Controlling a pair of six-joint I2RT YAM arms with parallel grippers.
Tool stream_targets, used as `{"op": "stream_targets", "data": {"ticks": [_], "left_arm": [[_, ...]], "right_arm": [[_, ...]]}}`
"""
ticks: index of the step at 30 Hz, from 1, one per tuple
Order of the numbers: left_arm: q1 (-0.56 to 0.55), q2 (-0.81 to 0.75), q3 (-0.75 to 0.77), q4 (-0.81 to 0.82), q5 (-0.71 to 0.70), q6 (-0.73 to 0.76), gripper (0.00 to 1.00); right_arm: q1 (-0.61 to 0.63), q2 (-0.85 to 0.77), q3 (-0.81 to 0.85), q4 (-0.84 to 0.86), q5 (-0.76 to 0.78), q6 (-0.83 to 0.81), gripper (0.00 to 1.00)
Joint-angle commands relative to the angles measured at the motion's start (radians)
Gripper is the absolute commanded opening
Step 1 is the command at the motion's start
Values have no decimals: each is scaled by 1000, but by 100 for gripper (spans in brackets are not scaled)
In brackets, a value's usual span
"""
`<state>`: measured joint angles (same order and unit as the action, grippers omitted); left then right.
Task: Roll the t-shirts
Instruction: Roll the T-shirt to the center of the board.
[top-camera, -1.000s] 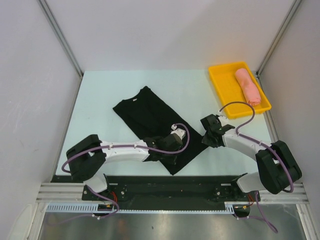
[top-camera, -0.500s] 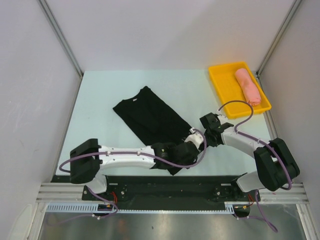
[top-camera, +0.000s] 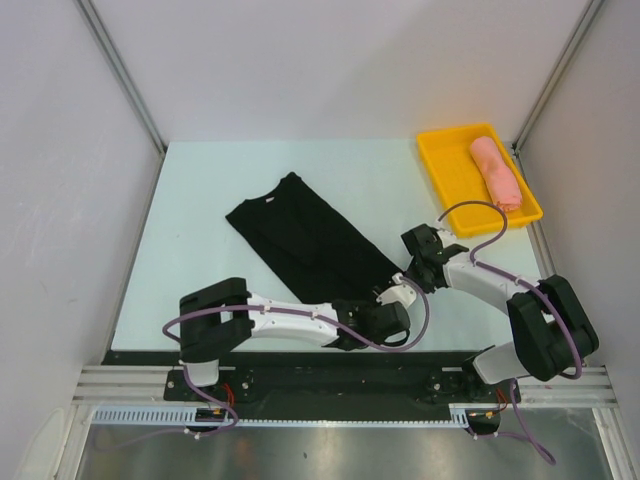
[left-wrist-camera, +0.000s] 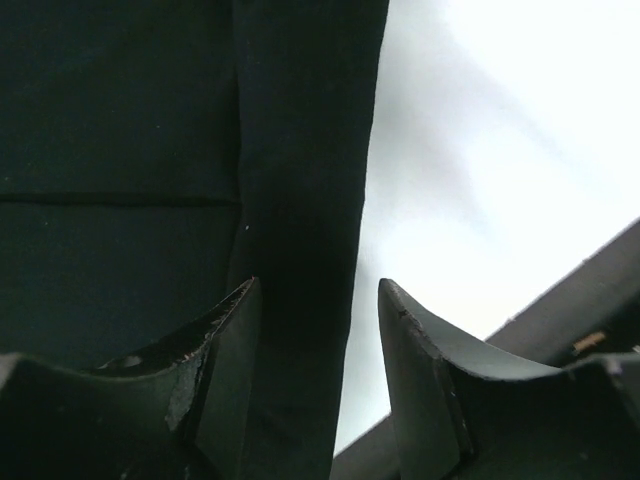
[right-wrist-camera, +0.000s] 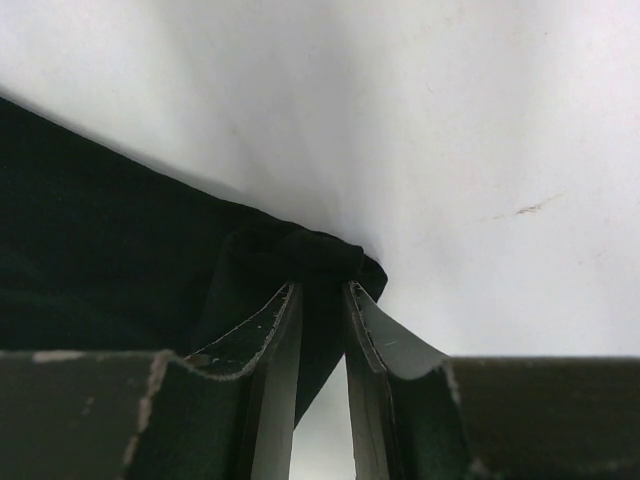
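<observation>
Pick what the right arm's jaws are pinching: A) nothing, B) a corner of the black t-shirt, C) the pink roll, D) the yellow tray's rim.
B: the right wrist view shows the right jaws shut on a bunched corner of the black t-shirt, while the pink roll lies in the yellow tray.

the tee (top-camera: 300, 235) lies mid-table (top-camera: 200, 200), the roll (top-camera: 497, 175) in the tray (top-camera: 450, 165) at the back right.

t-shirt (top-camera: 305, 238): plain black | roll (top-camera: 497, 173): salmon-pink | tray (top-camera: 450, 165): yellow | table (top-camera: 200, 220): pale mint-white | cables (top-camera: 475, 205): purple
</observation>
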<state>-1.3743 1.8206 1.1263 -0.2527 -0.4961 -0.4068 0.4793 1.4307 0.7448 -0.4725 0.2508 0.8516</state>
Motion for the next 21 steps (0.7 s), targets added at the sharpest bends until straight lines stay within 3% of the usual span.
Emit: {"op": "stream_targets", "data": {"ticks": [1, 7, 9, 10, 11, 14, 18, 21], "left_arm": [[-3, 40, 35, 33, -47, 26, 55], [-3, 77, 23, 36, -47, 26, 54], [-3, 86, 7, 41, -42, 19, 50], [-3, 85, 0, 49, -35, 17, 45], [-2, 79, -13, 61, -24, 14, 40], [26, 42, -65, 115, 62, -6, 20], [73, -41, -137, 225, 197, -20, 7], [113, -90, -183, 328, 373, -62, 4]], "right_arm": [[-7, 13, 14, 11, -8, -5, 28], [-15, 2, 14, 15, -22, -9, 31], [-16, -16, 14, 20, -28, -17, 41], [-16, -26, 14, 23, -33, -22, 47], [-16, -54, 14, 21, -33, -28, 61], [-18, -114, 14, 18, -35, -45, 81], [-33, -246, 13, 2, -47, -49, 87], [-38, -335, -5, -15, -51, -37, 86]]}}
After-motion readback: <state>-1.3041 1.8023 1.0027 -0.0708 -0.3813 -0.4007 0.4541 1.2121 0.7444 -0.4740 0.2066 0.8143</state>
